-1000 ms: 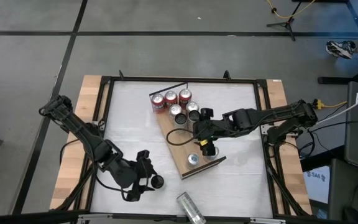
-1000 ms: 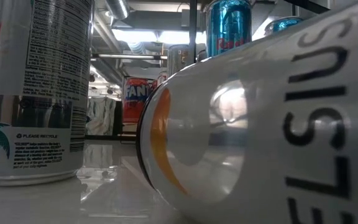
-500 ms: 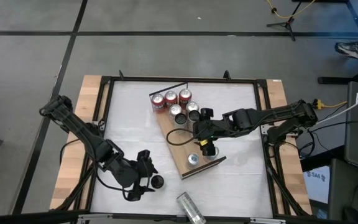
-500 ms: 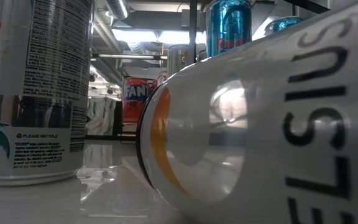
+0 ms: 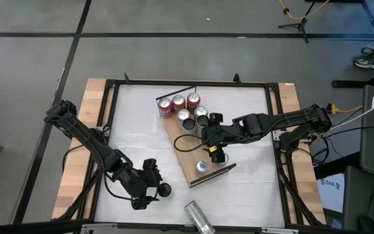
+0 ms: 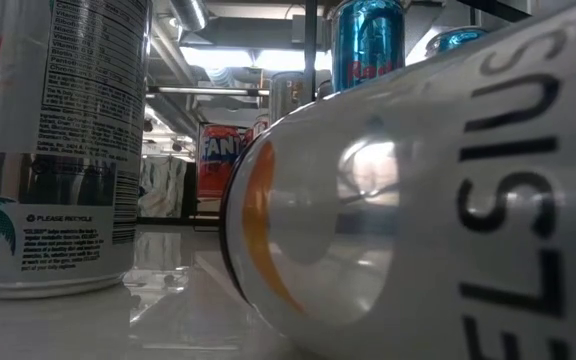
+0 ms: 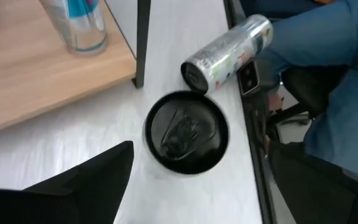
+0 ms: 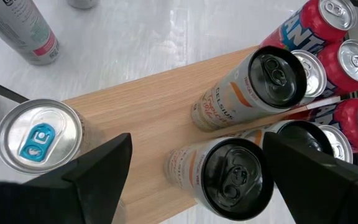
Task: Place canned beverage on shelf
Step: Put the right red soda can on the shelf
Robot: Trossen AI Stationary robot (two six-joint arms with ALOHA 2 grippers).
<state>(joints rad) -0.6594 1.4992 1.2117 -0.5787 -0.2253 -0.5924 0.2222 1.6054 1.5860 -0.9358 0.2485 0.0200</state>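
My left tool (image 5: 153, 188) hangs over the near-left part of the white rectangular surface (image 5: 135, 123), its two dark fingers (image 7: 73, 183) spread wide on either side of an upright black-topped can (image 7: 186, 131) that stands on the surface; the fingers are clear of the can's sides, so I have hold of nothing. Just beyond that can, toward the near edge, a silver can (image 5: 199, 218) lies on its side. Behind these is the shelf (image 5: 193, 153), a long light-brown wooden board with dark edges, lying at a slant across the middle of the surface with a thin black rail (image 5: 175, 91) at its far end. At that far end stands a cluster of cans: three red cans (image 8: 325, 28) and several white-and-silver ones (image 8: 253, 87), upright and packed close. Near the shelf's near end stands a silver can with a blue pull tab (image 8: 39, 137). My right tool (image 5: 214, 144) hangs over the middle of the shelf, between the cluster and the blue-tab can, fingers (image 8: 98, 168) parted above a black-topped white can (image 8: 229, 171); I cannot tell whether they touch it.
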